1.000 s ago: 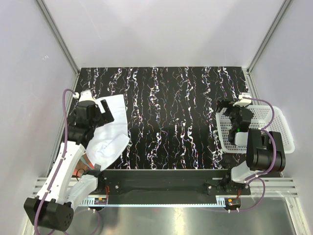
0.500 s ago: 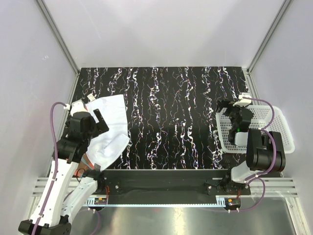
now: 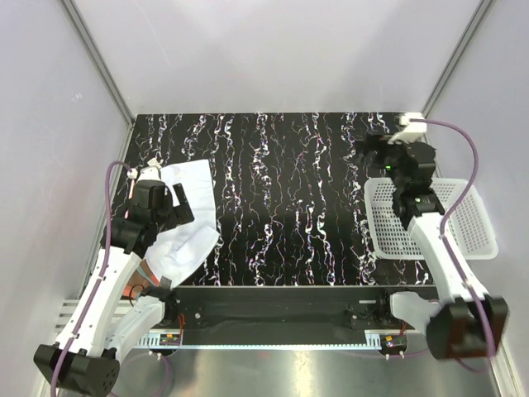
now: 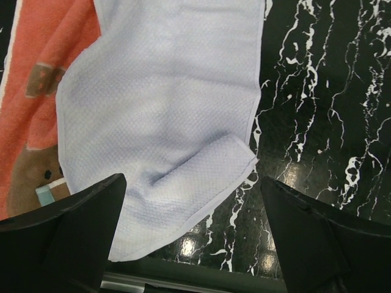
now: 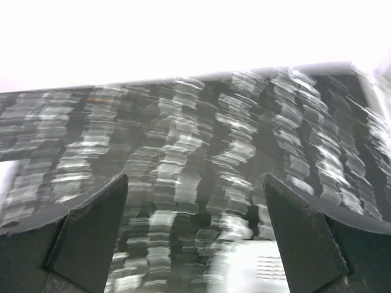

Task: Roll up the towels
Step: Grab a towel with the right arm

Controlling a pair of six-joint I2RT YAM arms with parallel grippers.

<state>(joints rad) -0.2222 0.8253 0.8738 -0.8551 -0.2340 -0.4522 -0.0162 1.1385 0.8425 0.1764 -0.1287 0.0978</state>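
**Top external.** White perforated basket (image 3: 468, 217) sits at the right edge of the black marbled table (image 3: 289, 190). The white towel (image 3: 190, 219) lies flat on the table, well apart from the basket on the opposite side. The orange towel (image 3: 146, 270) is under its near edge, only a sliver showing. The left gripper (image 3: 172, 201) hovers over the white towel, far from the basket. The right gripper (image 3: 377, 150) is just beyond the basket's far left corner.

**Left wrist.** The left gripper's jaws stand wide apart and grip nothing. The white towel (image 4: 165, 116) is spread below, one near corner folded over on itself. The orange towel (image 4: 46, 91) with brown print is tucked beneath its left side. Basket out of frame.

**Right wrist.** Heavily blurred. The right gripper's (image 5: 195, 183) jaws are wide apart over the bare marbled table (image 5: 183, 146). White towel's edge at the left of the frame.
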